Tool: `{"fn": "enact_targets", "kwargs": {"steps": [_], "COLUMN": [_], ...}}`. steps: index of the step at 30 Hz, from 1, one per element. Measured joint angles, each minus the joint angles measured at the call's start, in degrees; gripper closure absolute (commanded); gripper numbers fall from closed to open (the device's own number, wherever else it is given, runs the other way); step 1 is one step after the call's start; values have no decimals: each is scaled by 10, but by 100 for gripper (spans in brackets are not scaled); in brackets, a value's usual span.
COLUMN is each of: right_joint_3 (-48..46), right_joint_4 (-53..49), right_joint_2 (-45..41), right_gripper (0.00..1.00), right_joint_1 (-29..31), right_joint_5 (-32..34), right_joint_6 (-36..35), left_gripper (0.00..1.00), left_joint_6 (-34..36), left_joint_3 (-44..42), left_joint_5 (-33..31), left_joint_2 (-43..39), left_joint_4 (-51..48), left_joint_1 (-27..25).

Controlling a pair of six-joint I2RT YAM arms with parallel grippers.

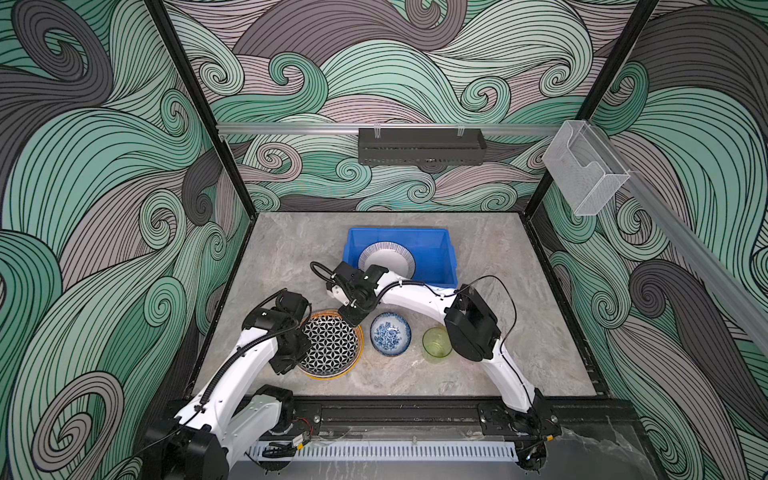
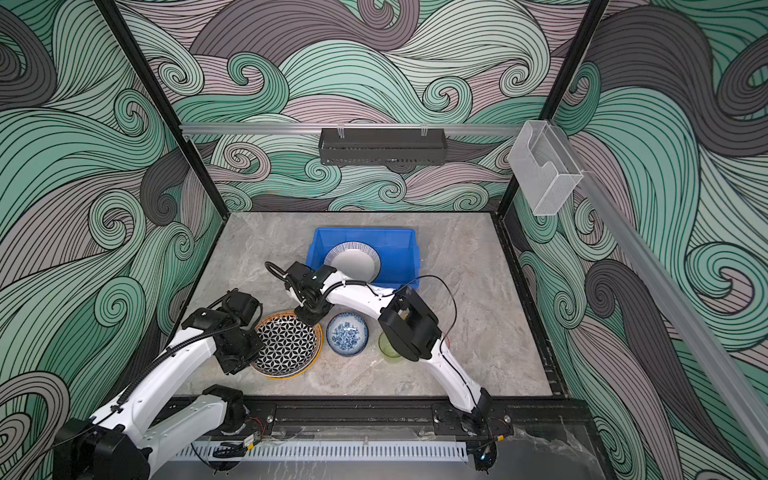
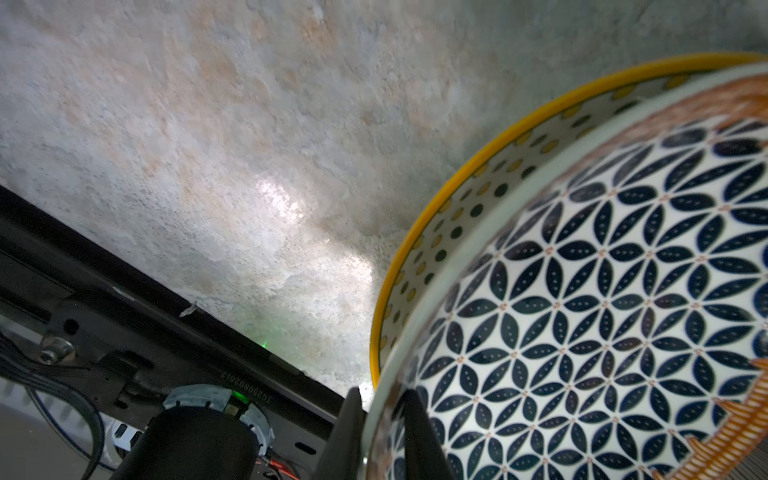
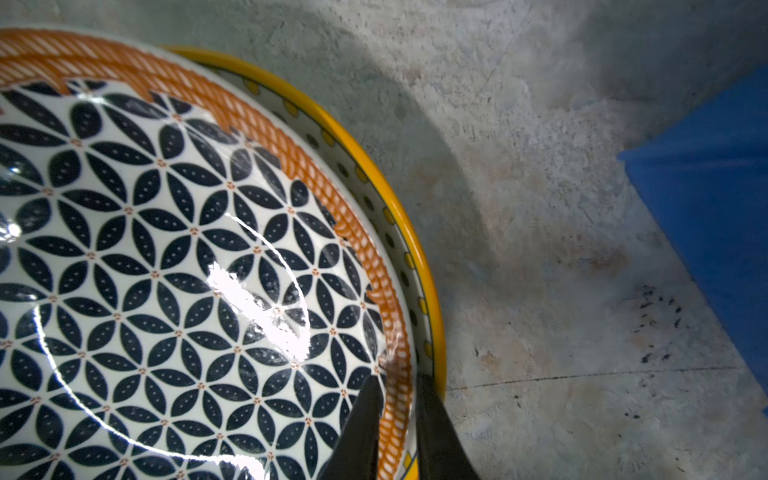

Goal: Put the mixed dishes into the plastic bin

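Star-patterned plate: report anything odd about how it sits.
The star-patterned plate lies nested in the yellow-rimmed plate, so the two could lift together; left gripper and right gripper both straddle its rim.

The bin (image 1: 436, 249) is free right of the striped plate (image 1: 386, 259) — the right arm (image 1: 411, 293) bars its near wall, bowl (image 1: 390, 333) and cup (image 1: 436, 344) just in front.

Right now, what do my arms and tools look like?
Both the left arm and right arm have white curved shells with black joints. A ribbed black conduit runs along the left; thin black cables loop off the right. The left tool and right tool have dark tapered fingers.
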Motion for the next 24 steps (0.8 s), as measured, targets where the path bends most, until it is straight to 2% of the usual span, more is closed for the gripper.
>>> {"fn": "enact_targets", "kwargs": {"steps": [8, 24], "right_joint_3": [10, 25], "right_joint_4": [-13, -31], "right_joint_2": [3, 6], "right_gripper": [72, 71], "right_joint_1": [2, 3], "right_joint_5": [6, 18], "right_joint_6": [1, 3], "left_gripper": [100, 100], "left_joint_6": [7, 9], "left_joint_3": [0, 0], "left_joint_5": [5, 6], "left_joint_2": [-5, -15], "left_joint_4": [5, 12], "left_joint_1": [0, 0]}}
